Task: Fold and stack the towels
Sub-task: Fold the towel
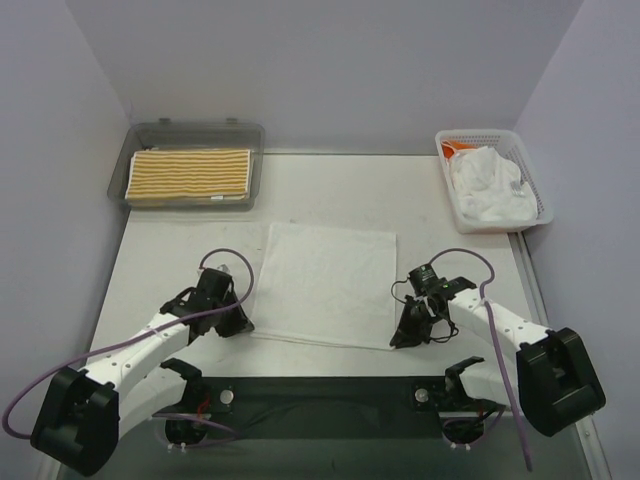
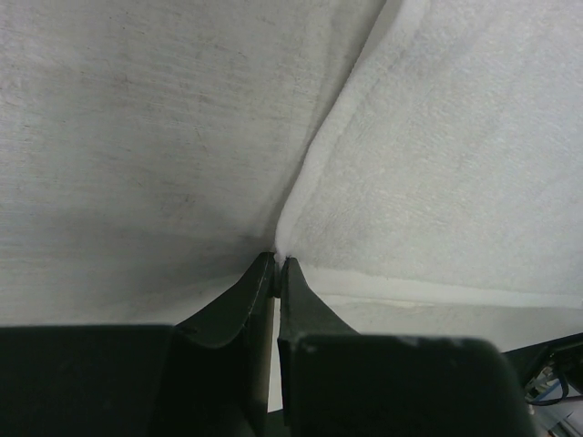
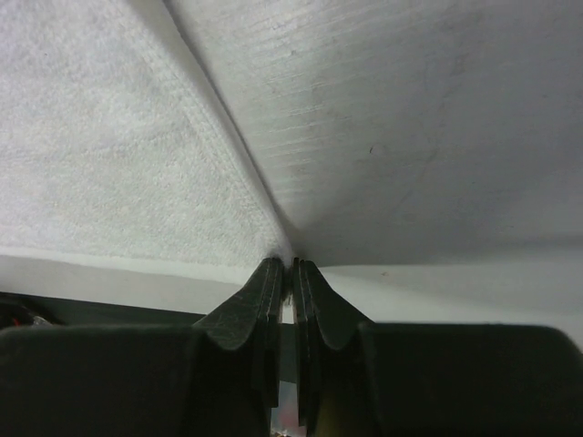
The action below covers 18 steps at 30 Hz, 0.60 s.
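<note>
A plain white towel (image 1: 325, 283) lies flat in the middle of the table. My left gripper (image 1: 243, 327) is shut on its near left corner; the left wrist view shows the corner (image 2: 282, 238) pinched between the jaws (image 2: 277, 264). My right gripper (image 1: 398, 340) is shut on its near right corner, and the right wrist view shows that corner (image 3: 284, 250) between the jaws (image 3: 290, 265). A folded yellow-and-white striped towel (image 1: 190, 176) lies in the clear grey tray (image 1: 195, 132) at the back left. More white towels (image 1: 490, 186) are heaped in the white mesh basket (image 1: 487, 137) at the back right.
Something orange (image 1: 457, 147) shows in the basket's far corner. Purple cables loop off both arms. The table's near edge runs just under the towel's near hem. Grey walls close in the sides and back.
</note>
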Available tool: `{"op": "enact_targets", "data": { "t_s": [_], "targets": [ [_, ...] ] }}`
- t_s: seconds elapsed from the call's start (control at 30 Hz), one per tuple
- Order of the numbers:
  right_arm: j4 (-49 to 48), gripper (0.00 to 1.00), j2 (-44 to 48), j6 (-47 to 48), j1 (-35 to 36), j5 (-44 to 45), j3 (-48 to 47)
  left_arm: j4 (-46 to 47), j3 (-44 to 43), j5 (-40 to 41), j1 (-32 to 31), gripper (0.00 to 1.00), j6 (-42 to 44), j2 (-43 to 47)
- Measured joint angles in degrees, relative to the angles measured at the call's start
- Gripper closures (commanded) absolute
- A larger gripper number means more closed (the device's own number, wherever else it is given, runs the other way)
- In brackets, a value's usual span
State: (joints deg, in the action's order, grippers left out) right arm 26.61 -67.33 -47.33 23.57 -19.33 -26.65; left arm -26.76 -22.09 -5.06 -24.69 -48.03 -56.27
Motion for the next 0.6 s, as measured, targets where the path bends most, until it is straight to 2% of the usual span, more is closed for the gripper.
{"op": "enact_targets", "data": {
  "t_s": [0.03, 0.07, 0.1, 0.17, 0.2, 0.27, 0.43, 0.6],
  "targets": [
    [-0.09, 0.87, -0.13, 0.04, -0.02, -0.04, 0.00, 0.39, 0.13, -0.09, 0.00, 0.88, -0.09, 0.02],
    [-0.11, 0.79, -0.20, 0.04, -0.02, -0.09, 0.00, 0.61, 0.22, -0.20, -0.02, 0.78, -0.33, 0.02],
    [-0.13, 0.67, -0.20, 0.11, -0.02, -0.02, 0.00, 0.79, 0.31, -0.37, -0.02, 0.74, -0.39, 0.11],
    [-0.20, 0.54, 0.13, 0.22, -0.02, -0.04, 0.04, 0.68, 0.52, -0.61, 0.00, 0.60, -0.85, 0.90],
    [-0.20, 0.51, 0.79, 0.35, -0.02, -0.04, 0.02, 0.28, 0.52, -0.57, 0.00, 0.53, -0.81, 1.86],
    [0.44, 0.47, 2.78, 0.94, 0.00, 0.81, 0.00, -1.53, 0.50, -0.44, 0.00, 0.53, -0.90, 4.83],
    [6.23, 0.46, 8.46, 2.69, 0.00, 4.17, -4.52, -6.86, -1.81, 0.52, 0.00, 0.48, -0.98, 13.14],
    [8.26, 0.60, 5.97, 7.10, -1.68, 7.26, -16.22, -7.69, -9.81, 1.57, 0.00, 0.48, 0.50, 10.34]
  ]
}}
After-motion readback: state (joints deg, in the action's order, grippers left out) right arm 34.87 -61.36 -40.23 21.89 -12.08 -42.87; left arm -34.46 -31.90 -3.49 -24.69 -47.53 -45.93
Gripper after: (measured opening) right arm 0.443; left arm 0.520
